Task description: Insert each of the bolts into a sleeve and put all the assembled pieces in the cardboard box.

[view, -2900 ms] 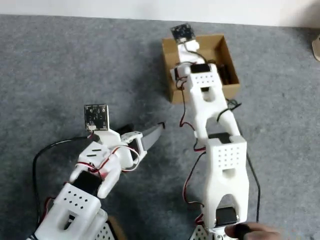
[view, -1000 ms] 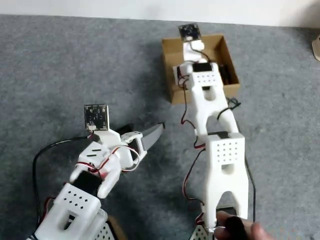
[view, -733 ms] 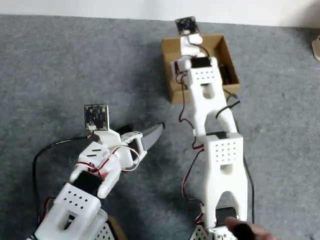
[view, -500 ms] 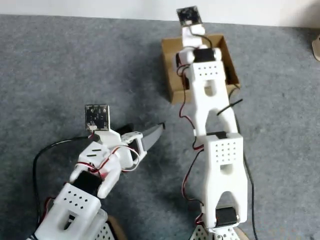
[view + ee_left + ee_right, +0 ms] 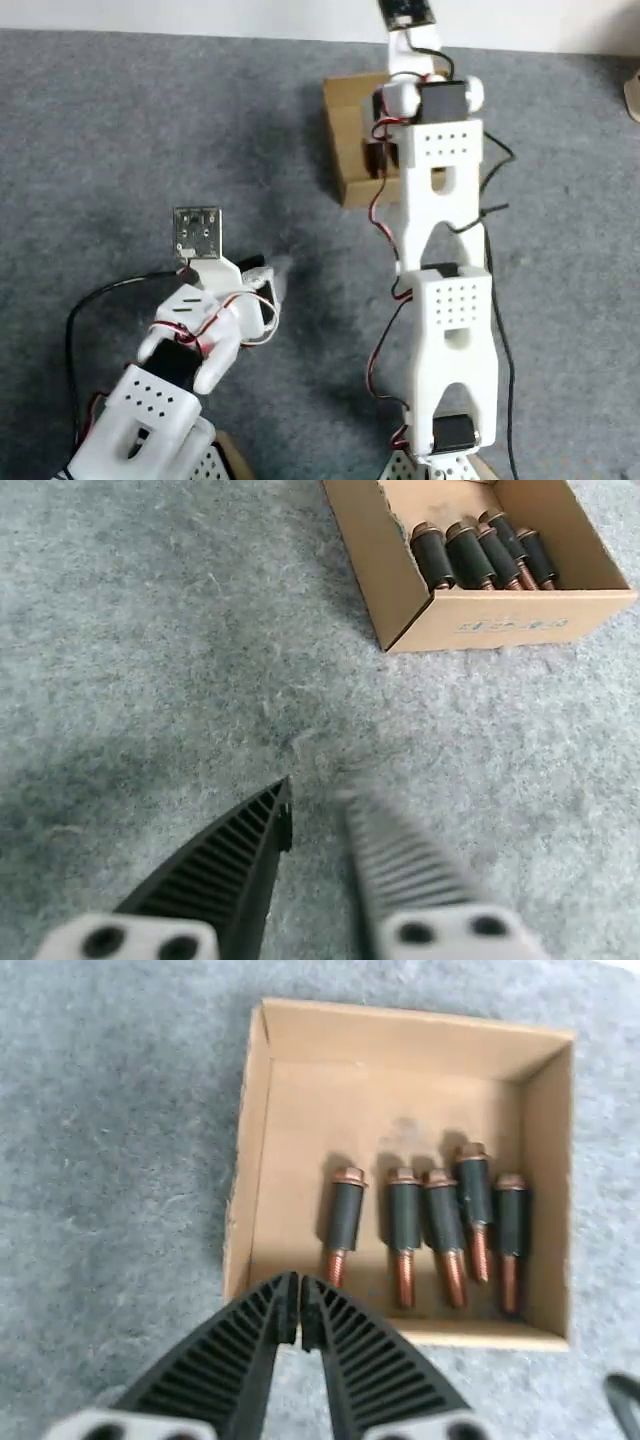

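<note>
The cardboard box (image 5: 392, 1032) holds several assembled pieces (image 5: 432, 1218), copper bolts in black sleeves, lying side by side on its floor. My right gripper (image 5: 299, 1300) hangs above the box's near wall, shut with nothing in it. In the high view the right arm (image 5: 440, 160) stretches over the box (image 5: 345, 150) and covers most of it. My left gripper (image 5: 316, 798) sits low over bare carpet, well short of the box (image 5: 500, 625), its fingers a little apart and holding nothing. The left wrist view also shows the pieces (image 5: 480, 552) in the box.
Grey carpet surrounds the box on all sides. The left arm (image 5: 200, 320) lies at the lower left of the high view, its gripper (image 5: 278, 270) aimed toward the box. A pale strip runs along the far edge of the carpet.
The right arm has stretched farther away over the box and lifted. The left gripper's fingers have drawn closer together. A hand at the right arm's base has gone.
</note>
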Robot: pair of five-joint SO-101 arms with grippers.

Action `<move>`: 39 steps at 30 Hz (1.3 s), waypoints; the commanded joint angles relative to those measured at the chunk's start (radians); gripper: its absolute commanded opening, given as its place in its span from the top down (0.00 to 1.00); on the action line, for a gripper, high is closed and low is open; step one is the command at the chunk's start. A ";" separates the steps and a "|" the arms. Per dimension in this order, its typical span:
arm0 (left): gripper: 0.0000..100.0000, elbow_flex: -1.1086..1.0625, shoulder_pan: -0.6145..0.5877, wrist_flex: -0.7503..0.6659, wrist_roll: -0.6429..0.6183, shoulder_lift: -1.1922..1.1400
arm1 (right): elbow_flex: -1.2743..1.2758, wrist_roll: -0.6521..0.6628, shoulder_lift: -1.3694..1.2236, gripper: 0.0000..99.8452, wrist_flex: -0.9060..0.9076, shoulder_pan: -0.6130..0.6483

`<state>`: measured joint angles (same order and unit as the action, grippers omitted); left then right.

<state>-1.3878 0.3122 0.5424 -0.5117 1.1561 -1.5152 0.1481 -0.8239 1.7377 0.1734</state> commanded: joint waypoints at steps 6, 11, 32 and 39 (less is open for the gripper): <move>0.99 0.120 -0.005 0.143 0.120 0.015 | -0.062 -0.006 0.056 1.00 0.030 -0.150; 0.99 0.288 -0.005 0.494 0.120 0.007 | -0.030 -0.006 0.064 1.00 0.030 -0.170; 0.99 0.302 -0.378 0.845 0.381 0.016 | 1.283 0.000 0.829 1.00 -0.062 -0.156; 0.99 0.302 -0.414 0.898 0.381 0.016 | 1.802 0.000 1.207 1.00 -0.278 -0.156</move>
<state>-1.1270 -0.0667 1.4216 -0.1389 1.1577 0.1051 0.1481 0.1918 1.5428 0.0199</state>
